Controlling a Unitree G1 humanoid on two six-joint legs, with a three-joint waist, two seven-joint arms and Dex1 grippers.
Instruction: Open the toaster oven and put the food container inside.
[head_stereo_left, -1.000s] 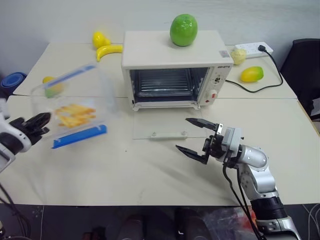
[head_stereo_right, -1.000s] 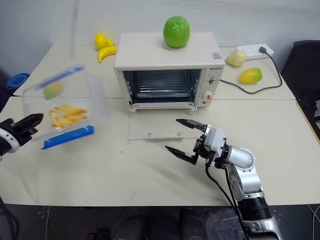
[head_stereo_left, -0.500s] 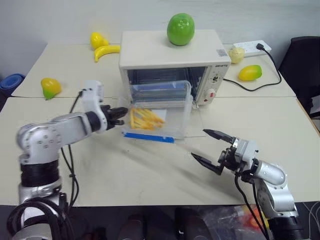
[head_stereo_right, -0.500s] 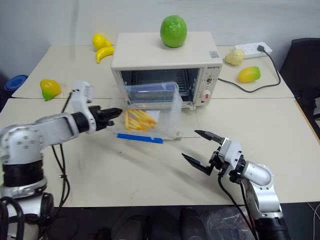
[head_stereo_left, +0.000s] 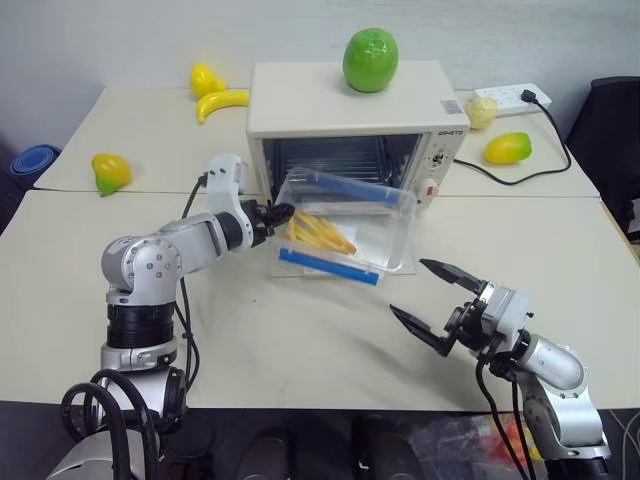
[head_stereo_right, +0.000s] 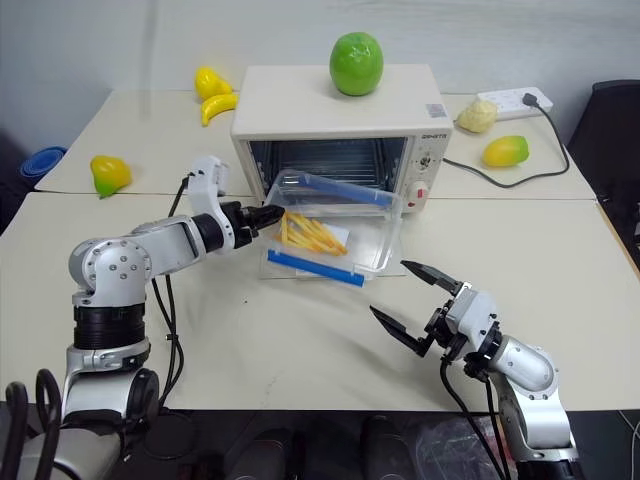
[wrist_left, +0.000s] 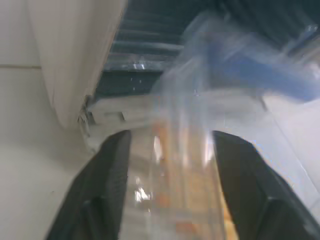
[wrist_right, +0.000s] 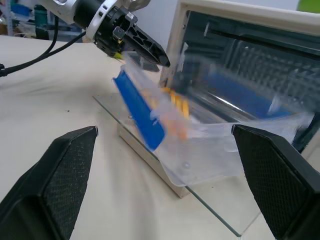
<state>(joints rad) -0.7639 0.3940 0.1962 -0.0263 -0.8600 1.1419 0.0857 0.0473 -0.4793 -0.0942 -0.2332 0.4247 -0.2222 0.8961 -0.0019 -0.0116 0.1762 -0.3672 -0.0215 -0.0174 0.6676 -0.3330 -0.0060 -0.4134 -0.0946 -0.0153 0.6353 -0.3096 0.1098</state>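
Food container (head_stereo_left: 345, 228) tilts at open toaster oven (head_stereo_left: 355, 120).

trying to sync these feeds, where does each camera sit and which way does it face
Left eye, right eye: on the head, looking forward and down at the toaster oven; both arms show.
Left wrist: on the left arm, looking along its fingers into the oven; food container between them.
Right wrist: on the right arm, facing the oven across the table; its wide-apart fingers show.
Shared: both wrist views show the container and the oven's mouth.
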